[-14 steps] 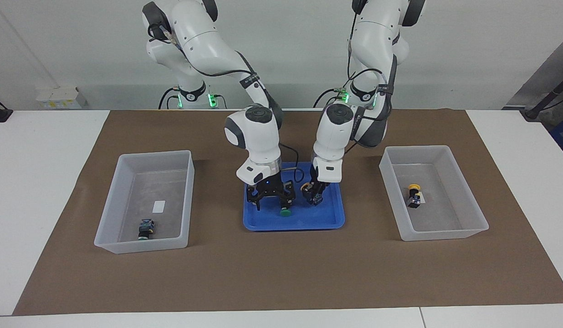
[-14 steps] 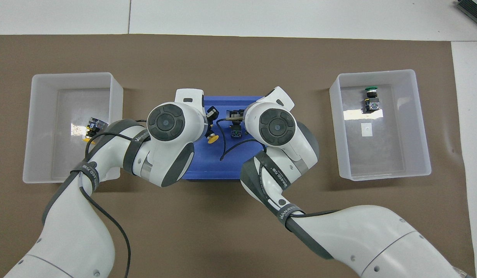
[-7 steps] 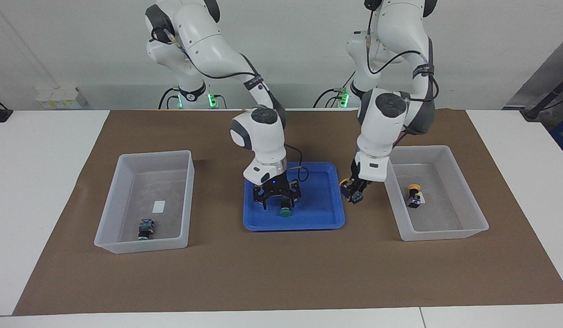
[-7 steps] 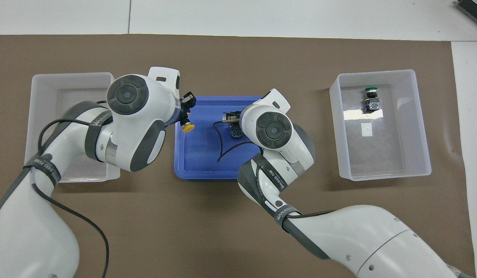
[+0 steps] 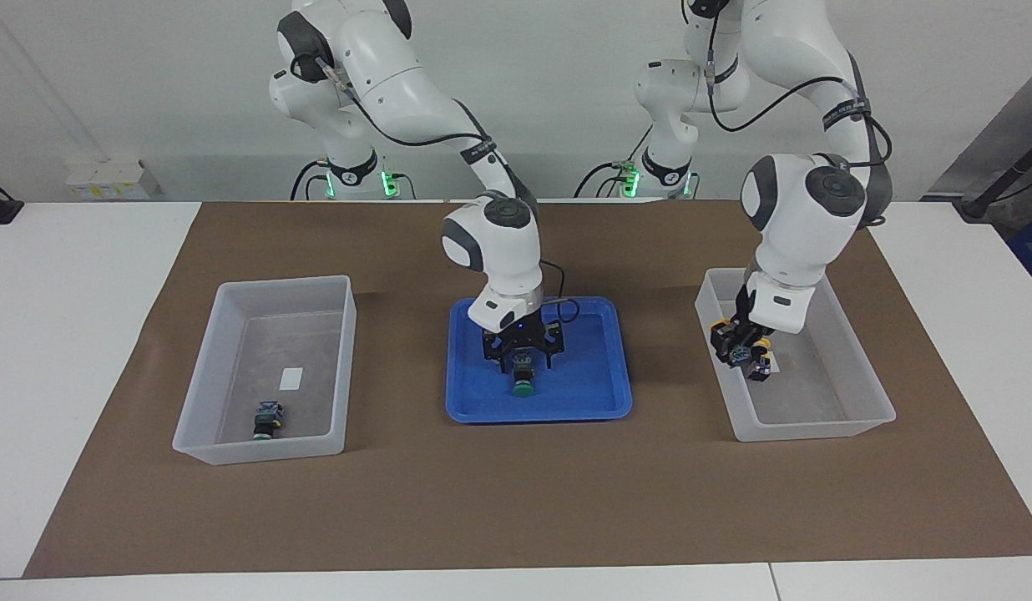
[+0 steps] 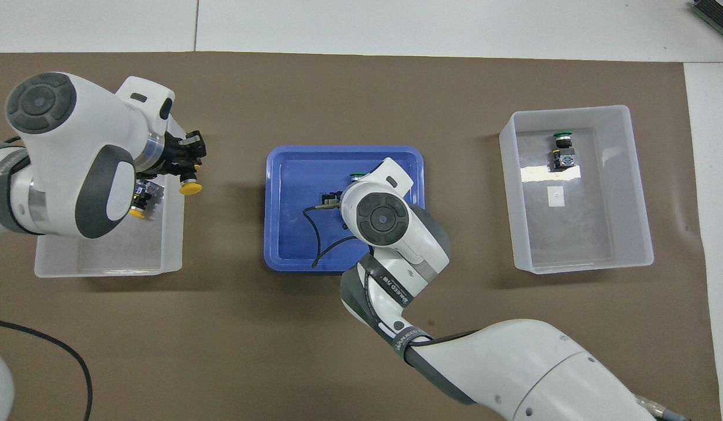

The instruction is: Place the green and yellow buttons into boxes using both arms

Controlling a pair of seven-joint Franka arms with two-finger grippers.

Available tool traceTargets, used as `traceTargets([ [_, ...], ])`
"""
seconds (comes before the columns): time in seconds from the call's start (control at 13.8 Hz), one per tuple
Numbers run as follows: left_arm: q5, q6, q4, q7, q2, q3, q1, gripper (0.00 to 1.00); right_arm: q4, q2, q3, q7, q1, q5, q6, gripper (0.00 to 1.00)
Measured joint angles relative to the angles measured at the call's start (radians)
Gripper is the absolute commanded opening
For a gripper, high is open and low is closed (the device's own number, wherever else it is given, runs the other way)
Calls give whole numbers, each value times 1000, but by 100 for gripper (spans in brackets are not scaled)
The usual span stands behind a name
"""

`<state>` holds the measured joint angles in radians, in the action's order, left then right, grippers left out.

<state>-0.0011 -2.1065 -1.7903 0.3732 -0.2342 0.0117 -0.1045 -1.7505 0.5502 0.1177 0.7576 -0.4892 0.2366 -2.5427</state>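
Facing view, left gripper: we see the left gripper (image 5: pixel 737 351) over the box (image 5: pixel 850 417) at the left arm's end, clamped on a yellow button (image 5: pixel 720 328).
Facing view, right gripper: the right gripper (image 5: pixel 521 364) is down in the blue tray (image 5: pixel 474 409), fingers around a green button (image 5: pixel 522 386); whether they grip it we cannot tell.
Overhead view, boxes: we spot one yellow-capped button (image 6: pixel 140 203) lying in the left arm's box (image 6: pixel 98 263), the carried one (image 6: pixel 190 187) at its rim.
Overhead view, other box: a green-capped button (image 6: pixel 563 150) lies in the box (image 6: pixel 584 263) at the right arm's end of the worktop.
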Motion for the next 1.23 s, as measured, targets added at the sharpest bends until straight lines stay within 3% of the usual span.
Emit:
traceTargets([
  [0.29,0,1,-2,-241,0,-4,110,0,18,-33,-5,26,3,0,122,0],
  [0.44,0,-10,-12,-335,0,-4,159,0,27,-88,-7,36,27,0,209,0],
  [0.87,0,-211,-129,-441,-11,-4,195,0,27,-273,-9,-37,220,0,415,0],
  [0.94,0,-223,-138,-456,-13,-4,203,11,26,-286,-9,-80,253,0,435,0],
  [1.02,0,-226,-142,-468,-14,-4,207,33,26,-293,-9,-126,284,0,441,0],
  [1.23,0,-226,-142,-477,-13,-4,215,51,24,-295,-10,-287,373,0,440,0],
])
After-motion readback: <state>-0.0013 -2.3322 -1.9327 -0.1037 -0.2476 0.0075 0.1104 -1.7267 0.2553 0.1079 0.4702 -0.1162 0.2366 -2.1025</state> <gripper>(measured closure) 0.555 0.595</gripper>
